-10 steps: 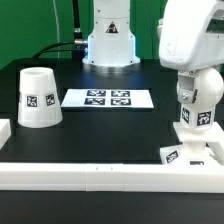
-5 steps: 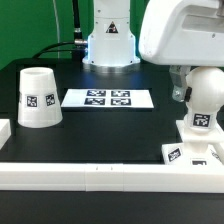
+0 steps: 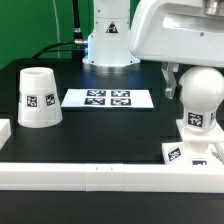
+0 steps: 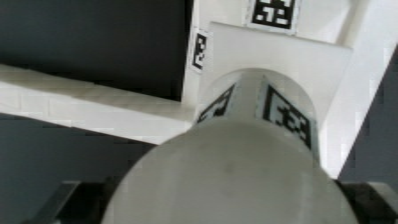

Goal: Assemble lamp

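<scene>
1. The bulb is smooth white plastic with a soft sheen on its round head. The black-and-white tags on its neck look matt.
2. The base, at 4 o'clock in the exterior view, is the same smooth white plastic.
3. The shade, at 9 o'clock, is white plastic with an even, satin wall.
4. The table is matt black and throws only faint reflections.
5. The marker board looks flat, matt and paper-like.
6. The rail, at 6 o'clock, is smooth and white with a faint gloss.
7. The arm's casing, at 1 o'clock, is a glossy white hard shell.
</scene>
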